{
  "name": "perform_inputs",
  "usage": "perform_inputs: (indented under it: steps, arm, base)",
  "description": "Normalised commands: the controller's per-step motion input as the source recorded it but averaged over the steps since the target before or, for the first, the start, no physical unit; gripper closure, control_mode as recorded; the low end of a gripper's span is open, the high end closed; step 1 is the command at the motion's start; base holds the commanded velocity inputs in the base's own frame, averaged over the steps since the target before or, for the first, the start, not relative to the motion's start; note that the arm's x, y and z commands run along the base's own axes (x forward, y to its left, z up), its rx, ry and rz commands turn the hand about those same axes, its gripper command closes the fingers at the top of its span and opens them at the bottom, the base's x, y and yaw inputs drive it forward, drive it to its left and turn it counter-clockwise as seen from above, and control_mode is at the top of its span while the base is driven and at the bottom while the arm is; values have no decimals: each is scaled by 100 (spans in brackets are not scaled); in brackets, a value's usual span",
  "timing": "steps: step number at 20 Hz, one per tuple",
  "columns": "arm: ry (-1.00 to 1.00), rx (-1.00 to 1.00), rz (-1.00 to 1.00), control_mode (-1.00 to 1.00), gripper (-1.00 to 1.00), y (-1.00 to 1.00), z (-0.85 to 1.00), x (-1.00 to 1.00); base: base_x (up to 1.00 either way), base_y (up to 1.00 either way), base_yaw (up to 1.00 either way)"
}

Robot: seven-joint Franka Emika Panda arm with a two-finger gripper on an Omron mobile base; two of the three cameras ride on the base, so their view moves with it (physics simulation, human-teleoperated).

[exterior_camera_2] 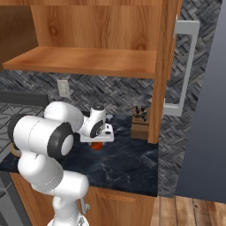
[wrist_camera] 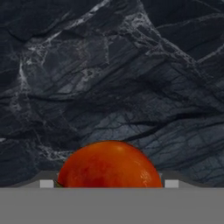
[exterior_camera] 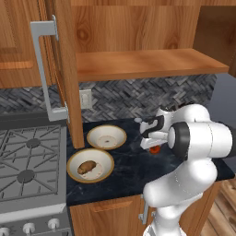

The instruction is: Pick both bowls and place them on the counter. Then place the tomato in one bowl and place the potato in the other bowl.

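A: Where are we in the job?

B: Both bowls sit on the counter (exterior_camera: 124,166) just right of the stove. The near bowl (exterior_camera: 90,165) already has the potato (exterior_camera: 86,167) in it; the far bowl (exterior_camera: 106,137) looks empty. So I'd say the tomato step is in hand.

A: And the tomato?

B: The tomato (wrist_camera: 109,164) rests on the dark marble to the right of the bowls, directly under the pincer (exterior_camera: 154,146). In the hand view it sits between the two finger tips (wrist_camera: 47,183), one on either side of it.

A: Has it been grasped?

B: I can't tell. The jaws flank it closely, but contact isn't visible, and the fruit appears to be on the counter, not lifted.

A: What does the next move call for?

B: Probably closing firmly on the round, smooth tomato without letting it roll, then lifting and carrying it left to the far bowl.

A: The arm's pose?

B: Elbow high and folded forward, wrist bent down, hand pointing straight at the counter.
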Motion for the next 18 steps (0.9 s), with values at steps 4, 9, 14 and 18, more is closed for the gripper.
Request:
perform_inputs:
  steps: [4, 9, 14, 18]
  arm:
    - [0, 0, 0, -100, 100, 4, 0, -22]
    - [-18, 0, 0, -100, 100, 13, 24, -34]
    - [-20, 0, 0, -100, 100, 17, 40, -19]
    - [-15, 0, 0, -100, 100, 34, 47, -8]
  base:
    - [0, 0, 0]
    - [0, 0, 0]
    - [0, 0, 0]
    - [0, 0, 0]
